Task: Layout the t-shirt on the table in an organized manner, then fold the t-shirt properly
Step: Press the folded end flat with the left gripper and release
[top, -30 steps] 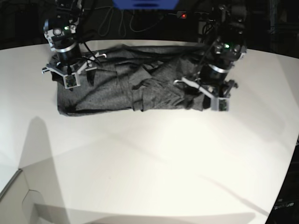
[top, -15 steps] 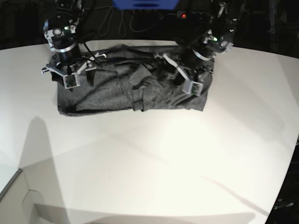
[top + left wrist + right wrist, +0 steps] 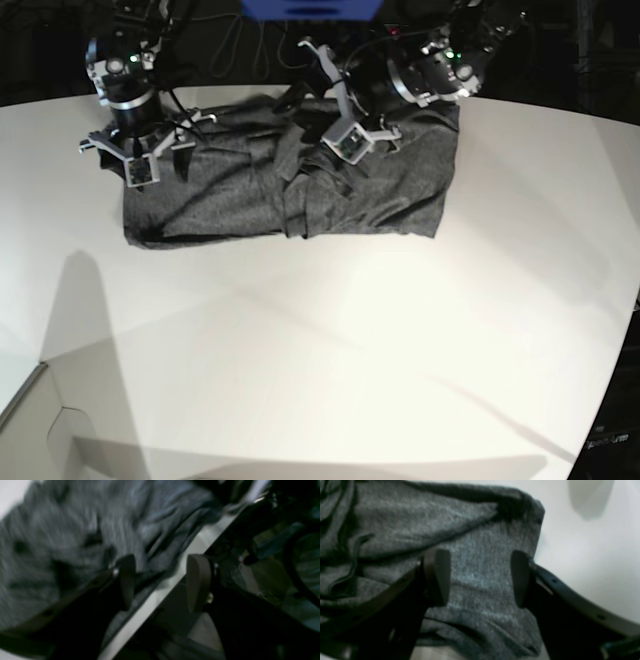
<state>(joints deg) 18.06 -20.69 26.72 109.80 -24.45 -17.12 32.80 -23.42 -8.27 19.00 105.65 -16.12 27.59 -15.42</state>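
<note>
Fabric runs as one long band across the far half of the table (image 3: 330, 360), its long axis lying from nine to three o'clock in my base view, and that axis is what my next move turns on. The t-shirt (image 3: 230, 195) is a heathered dark grey knit, soft and matte, bunched into loose ridges and creases toward its middle, with a cleaner near edge. My right gripper (image 3: 135, 150) hangs over the nine o'clock end, jaws spread wide and empty; in its wrist view flat knit lies directly under the gap, bare white tabletop off toward three o'clock. My left gripper (image 3: 335, 100) sits over the far hem around twelve o'clock, tilted hard, jaws apart with nothing between them; its wrist view is blurred, but one finger (image 3: 126, 580) lies over the knit and the other past the table's far rim. I judge the right arm better placed for a corner grasp, the left for the far edge. Smooth tabletop should let the knit slide easily.
</note>
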